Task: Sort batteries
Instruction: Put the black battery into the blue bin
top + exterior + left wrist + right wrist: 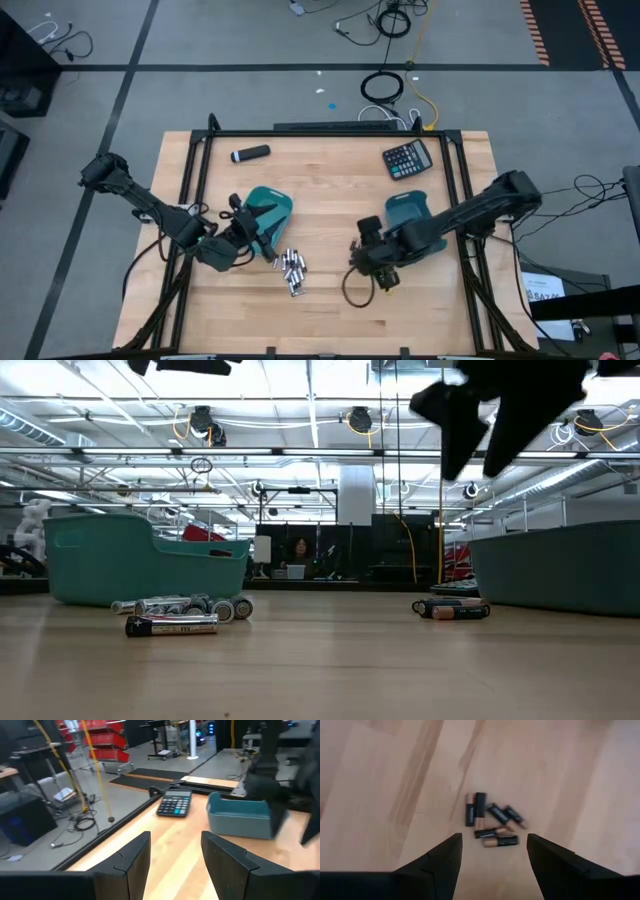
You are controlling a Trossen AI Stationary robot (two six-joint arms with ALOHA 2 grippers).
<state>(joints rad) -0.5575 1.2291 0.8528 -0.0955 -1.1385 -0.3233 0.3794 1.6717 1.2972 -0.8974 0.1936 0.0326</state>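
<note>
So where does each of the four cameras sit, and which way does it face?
High: above, facing down; both arms, left hand, right hand, silvery batteries.
Low: table height, level; silvery batteries, dark batteries, parts of both arms above.
Left wrist: past its open fingers to calculator.
Right wrist: down past open fingers onto dark batteries.
High and left wrist share the calculator.
</note>
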